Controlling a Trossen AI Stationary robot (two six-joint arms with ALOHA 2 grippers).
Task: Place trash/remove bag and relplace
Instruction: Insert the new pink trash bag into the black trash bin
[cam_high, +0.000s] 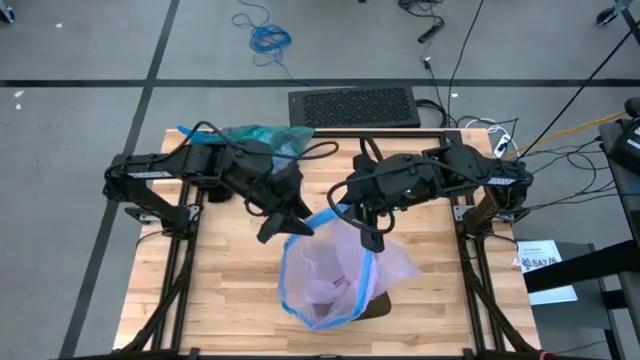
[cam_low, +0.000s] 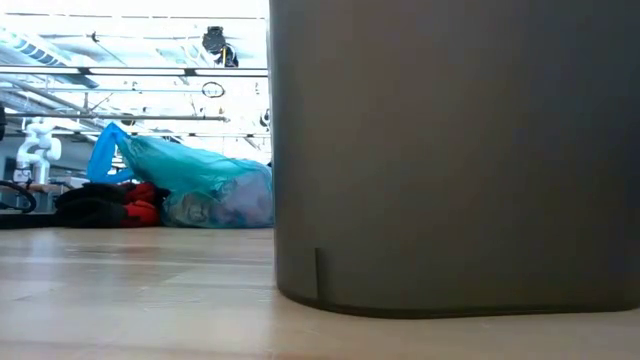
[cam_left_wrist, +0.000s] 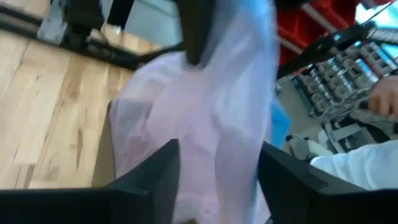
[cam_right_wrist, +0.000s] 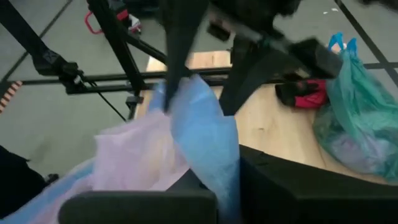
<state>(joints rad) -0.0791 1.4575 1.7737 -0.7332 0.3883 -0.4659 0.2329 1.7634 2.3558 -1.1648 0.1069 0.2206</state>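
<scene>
The old bag (cam_high: 262, 140), a crinkly translucent teal-green plastic liner knotted shut and full of rubbish, lies at the far edge of the pale wooden table (cam_high: 220, 290), well apart from the work, set aside as finished. At the table's middle a fresh pale pink translucent liner with a blue rim (cam_high: 335, 268) is being spread over the dark grey plastic bin (cam_low: 455, 150), most of which it hides from above. The right gripper (cam_high: 372, 238) is clamped shut on the blue rim, seemingly to keep that side stretched up and open. The left gripper (cam_high: 283, 226) sits at the opposite rim with its fingers (cam_left_wrist: 152, 180) half open around the pink film, holding nothing; I'd judge it is between grips. A person's white sleeve (cam_left_wrist: 357, 167) shows beyond the table.
</scene>
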